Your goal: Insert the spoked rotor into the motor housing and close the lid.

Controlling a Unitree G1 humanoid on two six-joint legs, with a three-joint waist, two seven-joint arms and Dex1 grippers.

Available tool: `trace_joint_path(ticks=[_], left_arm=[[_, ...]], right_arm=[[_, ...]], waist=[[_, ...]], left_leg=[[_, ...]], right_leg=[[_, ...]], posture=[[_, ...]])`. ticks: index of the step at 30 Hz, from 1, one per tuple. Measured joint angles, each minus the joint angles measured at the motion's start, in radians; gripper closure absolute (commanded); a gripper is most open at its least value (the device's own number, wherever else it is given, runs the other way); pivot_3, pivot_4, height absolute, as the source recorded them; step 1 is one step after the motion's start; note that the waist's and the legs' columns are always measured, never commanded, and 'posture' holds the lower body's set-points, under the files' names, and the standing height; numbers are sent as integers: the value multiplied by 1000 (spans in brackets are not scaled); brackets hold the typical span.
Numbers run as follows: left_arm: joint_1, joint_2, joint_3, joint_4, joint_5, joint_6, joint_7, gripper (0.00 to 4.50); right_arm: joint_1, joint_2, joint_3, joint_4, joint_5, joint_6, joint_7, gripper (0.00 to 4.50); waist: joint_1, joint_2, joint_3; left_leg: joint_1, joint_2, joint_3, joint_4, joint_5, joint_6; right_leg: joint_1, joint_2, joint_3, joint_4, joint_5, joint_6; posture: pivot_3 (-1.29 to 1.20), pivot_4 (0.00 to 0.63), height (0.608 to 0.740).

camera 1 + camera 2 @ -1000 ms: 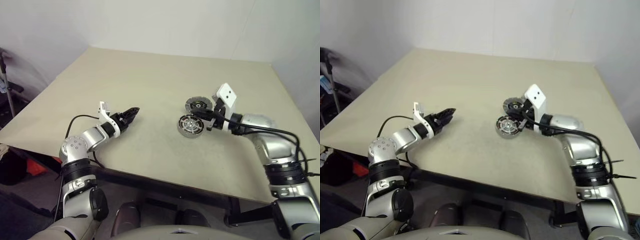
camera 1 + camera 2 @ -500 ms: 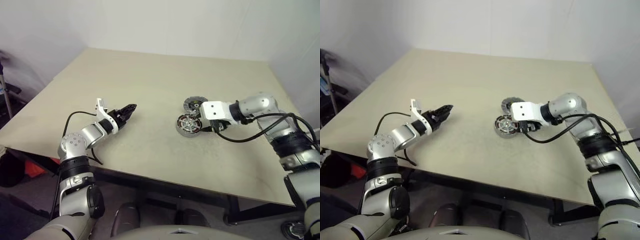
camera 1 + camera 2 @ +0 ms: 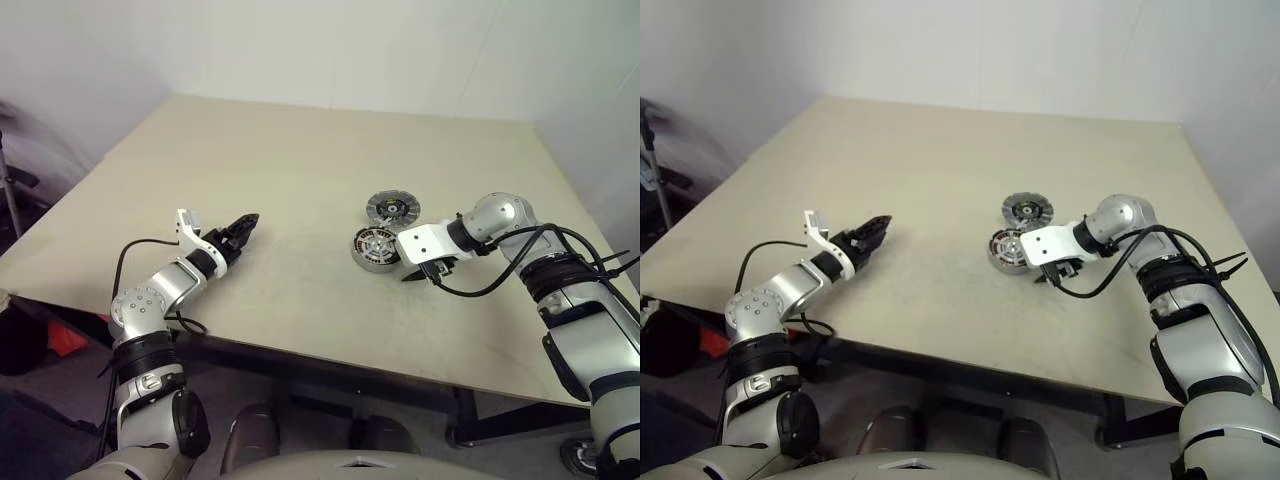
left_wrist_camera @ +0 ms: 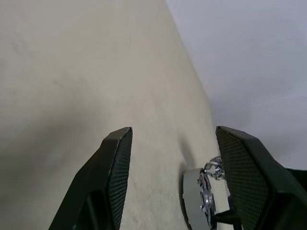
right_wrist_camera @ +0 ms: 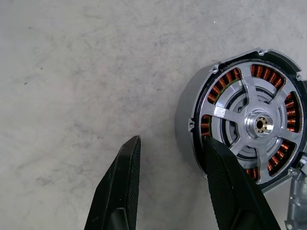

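Rotor: flat silver spoked rotor point(image 5: 261, 125) sits inside the round shallow metal motor housing point(image 3: 377, 248), copper windings showing through the gaps betw. spokes (insertion looks done, judging by how flush it lies).
Housing place: on the beige bench point(image 3: 300, 180), right of its middle, nearer the front edge than the far one.
Lid: round grey ribbed lid w/ black centre point(image 3: 392, 208) lies flat on the bench just beyond the housing, apart from it, so not yet fitted.
Right gripper point(image 5: 172, 158): pointing down just beside the housing, black fingers parted approx. halfway, nothing betw. them; one finger overlaps the housing rim in the wrist view (contact unclear).
Left gripper point(image 4: 175, 143): well apart toward the bench's left side, fingers spread, empty.
Left to do: pick up lid, seat it on housing.
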Motion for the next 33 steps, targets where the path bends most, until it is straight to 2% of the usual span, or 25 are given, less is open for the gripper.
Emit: trace_joint_path(ticks=[10,13,18,33], left_arm=[[8,-10,-17,-12,-13,-11,17,1528],[12,-10,-22,-14,-16,-19,19,1528],[18,-11,-24,-20,-23,-25,22,1528],[58,-47,-42,-62,-62,-31,62,1528]], right_arm=[[-17,57,-4,67,-39,-4,-64,2207],[-23,75,-6,89,-45,-3,-90,2832],[-43,85,-11,106,-58,-5,-107,4459],[-27,100,-28,97,-54,30,-107,4486]], waist=[[-19,-1,0],[-29,-1,0],[-29,-2,-1],[-31,-3,-1]], left_leg=[[12,2,0,-1,-1,-5],[12,2,0,0,-1,-6],[13,2,0,-1,-1,-6],[13,3,0,-1,0,-7]], right_leg=[[10,1,0,1,0,0],[11,1,1,1,0,0],[11,1,0,1,0,0],[10,1,1,1,1,-1]], posture=[[0,0,740],[0,0,740],[0,0,740],[0,0,740]])
